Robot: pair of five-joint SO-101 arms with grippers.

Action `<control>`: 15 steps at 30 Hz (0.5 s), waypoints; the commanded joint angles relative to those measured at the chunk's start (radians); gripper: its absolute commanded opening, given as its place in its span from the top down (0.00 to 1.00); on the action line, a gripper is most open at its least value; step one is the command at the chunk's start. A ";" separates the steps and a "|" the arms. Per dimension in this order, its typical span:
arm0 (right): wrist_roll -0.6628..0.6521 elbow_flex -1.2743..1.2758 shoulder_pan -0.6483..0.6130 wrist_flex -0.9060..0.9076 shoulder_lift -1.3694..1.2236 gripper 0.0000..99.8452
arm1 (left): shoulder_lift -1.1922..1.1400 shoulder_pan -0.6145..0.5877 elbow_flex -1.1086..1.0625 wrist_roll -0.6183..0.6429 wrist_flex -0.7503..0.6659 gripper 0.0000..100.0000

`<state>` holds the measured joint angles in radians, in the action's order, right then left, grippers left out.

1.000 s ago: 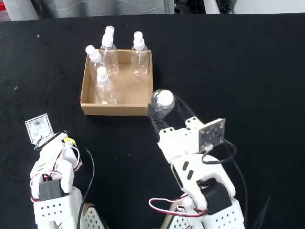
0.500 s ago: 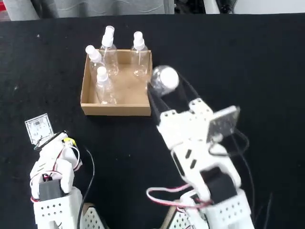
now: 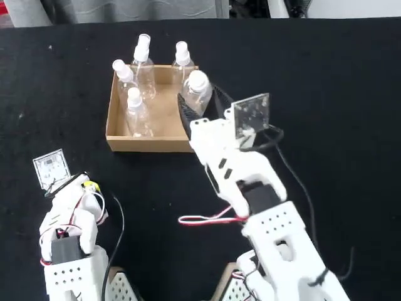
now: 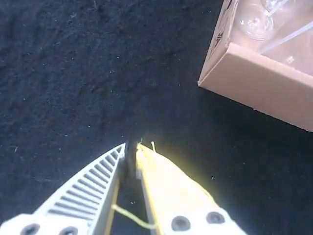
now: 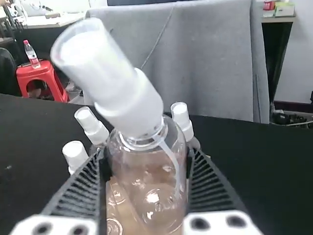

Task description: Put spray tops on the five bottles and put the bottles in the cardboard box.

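Observation:
A cardboard box (image 3: 119, 139) stands at the table's back left with several clear bottles in it, each with a white spray top (image 3: 143, 45). My right gripper (image 3: 199, 105) is shut on one more clear bottle (image 3: 197, 91) with a white spray top (image 5: 105, 78), held upright over the box's right wall. In the right wrist view the bottle (image 5: 146, 191) sits between the black ribbed fingers (image 5: 210, 188), with other spray tops (image 5: 180, 116) behind it. My left gripper (image 4: 131, 152) rests shut over the black table at the front left, near the box's corner (image 4: 254, 78).
A black cloth covers the table (image 3: 326, 81). A grey cloth-covered panel (image 5: 195, 63) and a red stool (image 5: 41, 81) stand beyond the far edge. The left arm's base (image 3: 66, 251) sits at the front left.
The right arm has swung left and away from the front, carrying the bottle from in front of the box's right corner to over the box's right wall. The left arm has not moved.

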<state>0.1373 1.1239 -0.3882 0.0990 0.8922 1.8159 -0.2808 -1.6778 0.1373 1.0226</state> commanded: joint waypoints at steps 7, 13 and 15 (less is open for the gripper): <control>0.008 -0.127 -0.023 -0.121 -0.231 0.95 | 0.002 -0.010 -0.022 -0.006 0.006 0.97; 0.005 -0.136 -0.023 -0.230 -0.371 0.95 | 0.002 -0.010 -0.022 -0.006 0.006 0.97; 0.003 -0.136 -0.023 -0.261 -0.407 0.95 | 0.002 -0.010 -0.022 -0.006 0.006 0.97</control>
<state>0.1373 1.0595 -0.3882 -0.0959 0.5086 1.8159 -0.2808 -1.6778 0.1373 1.0226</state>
